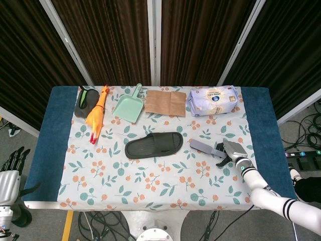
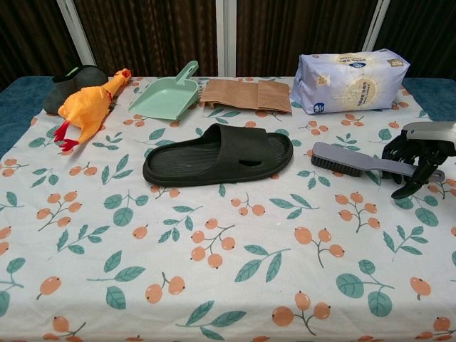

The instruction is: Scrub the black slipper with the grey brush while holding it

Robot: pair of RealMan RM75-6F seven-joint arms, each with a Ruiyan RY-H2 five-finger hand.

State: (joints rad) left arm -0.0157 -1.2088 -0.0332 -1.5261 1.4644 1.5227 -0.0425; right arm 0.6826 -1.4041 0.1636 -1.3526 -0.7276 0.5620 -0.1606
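Observation:
The black slipper (image 1: 154, 144) (image 2: 217, 155) lies flat at the table's middle, sole down. To its right lies the grey brush (image 1: 202, 146) (image 2: 348, 159), bristles down, handle pointing right. My right hand (image 1: 230, 151) (image 2: 415, 154) hovers over the handle's outer end. Its fingers (image 2: 396, 148) curl down on the far side and the thumb reaches across the near side. They straddle the handle without visibly clamping it, and the brush still rests on the cloth. My left hand (image 1: 11, 170) hangs off the table's left side, fingers apart, holding nothing.
Along the back edge stand a dark shoe (image 2: 74, 80), a rubber chicken (image 2: 89, 102), a green dustpan (image 2: 167, 98), a brown paper bag (image 2: 246, 94) and a tissue pack (image 2: 350, 80). The flowered cloth (image 2: 214, 271) covers the table.

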